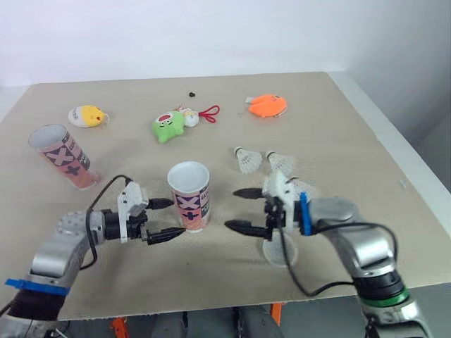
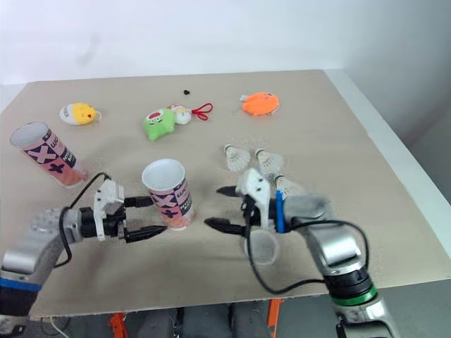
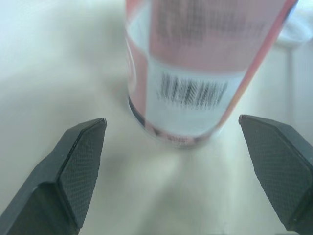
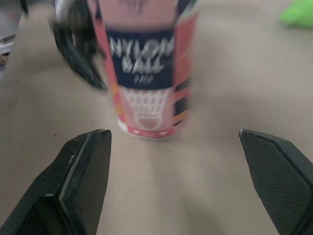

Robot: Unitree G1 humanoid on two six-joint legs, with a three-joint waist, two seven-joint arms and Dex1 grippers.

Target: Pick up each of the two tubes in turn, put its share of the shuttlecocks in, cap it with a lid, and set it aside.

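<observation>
An open pink-and-white shuttlecock tube (image 1: 189,196) stands upright near the table's front middle. My left gripper (image 1: 176,217) is open just to its left, fingertips close to its lower wall. My right gripper (image 1: 230,208) is open just to its right, a short gap away. In the left wrist view the tube's barcode side (image 3: 195,73) stands ahead of the spread fingers (image 3: 73,181). A second tube (image 1: 60,156) is at the far left, mouth open. Three shuttlecocks (image 1: 246,160) (image 1: 280,163) lie behind my right gripper. A clear lid (image 1: 280,250) lies under my right wrist.
Plush toys lie along the back: a yellow one (image 1: 88,115), a green one (image 1: 169,127) beside a small white one with a red loop (image 1: 194,114), and an orange one (image 1: 266,105). The table's right edge (image 1: 394,155) runs close to my right arm.
</observation>
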